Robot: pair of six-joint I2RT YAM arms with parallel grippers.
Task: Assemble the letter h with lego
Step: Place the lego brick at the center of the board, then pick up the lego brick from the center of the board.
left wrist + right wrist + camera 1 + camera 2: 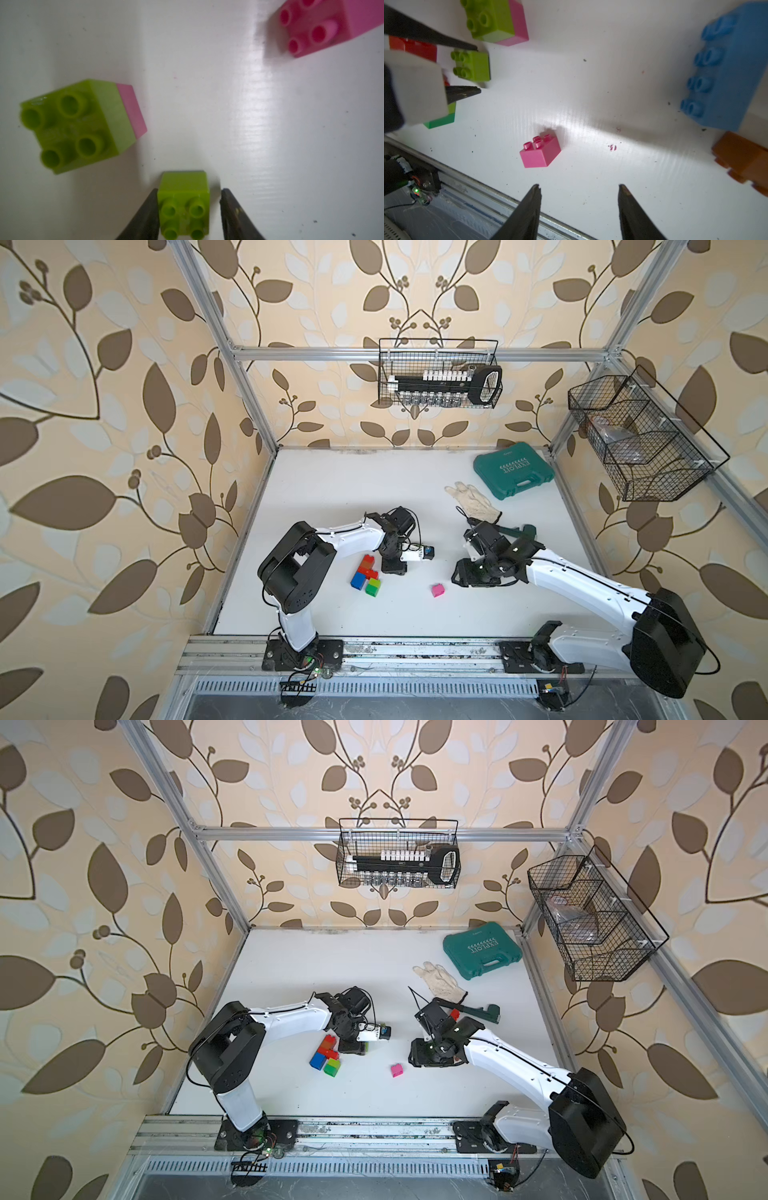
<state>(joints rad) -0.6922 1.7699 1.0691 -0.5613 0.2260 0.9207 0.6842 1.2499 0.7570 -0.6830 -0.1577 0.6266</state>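
Since your left gripper (189,190) sits parted around the lime brick (184,207) and your right gripper (579,186) hangs open, empty, raise the left straight up to avoid tipping it

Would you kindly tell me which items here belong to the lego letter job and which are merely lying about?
For the job:
- brick cluster
- pink brick
- lime brick
- lime-on-pink stack
- blue brick
- orange brick

Lying about:
- teal case
- white glove
- back wire basket
- side wire basket
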